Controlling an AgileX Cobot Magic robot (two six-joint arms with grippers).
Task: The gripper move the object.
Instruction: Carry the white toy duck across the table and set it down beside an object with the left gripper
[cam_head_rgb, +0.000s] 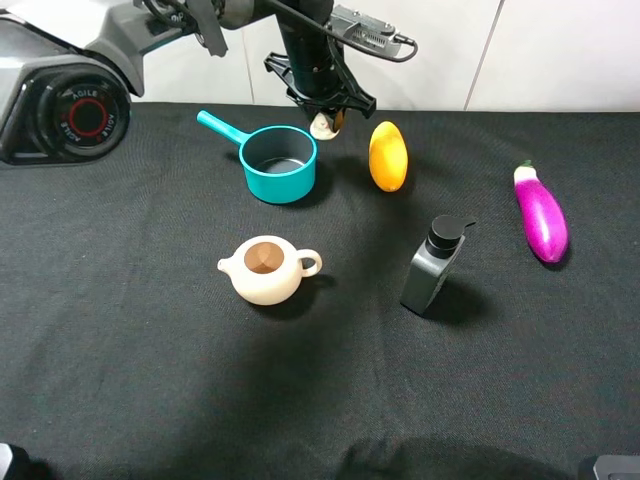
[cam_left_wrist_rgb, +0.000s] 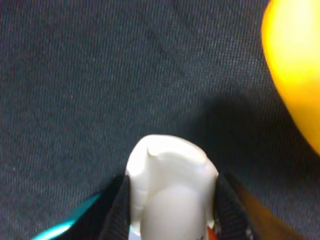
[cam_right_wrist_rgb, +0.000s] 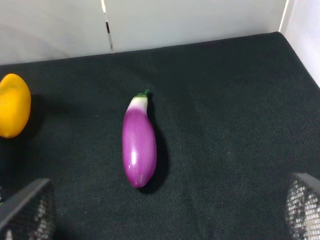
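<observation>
The left end effector pinches the garlic between its dark fingers. The garlic is held near the middle of the worktop's far edge, between the pot and the mango. It is clear of the worktop. The right end effector is spread wide and grips nothing. The eggplant lies beyond it, near the right edge.

object between saucepan and mango
</observation>
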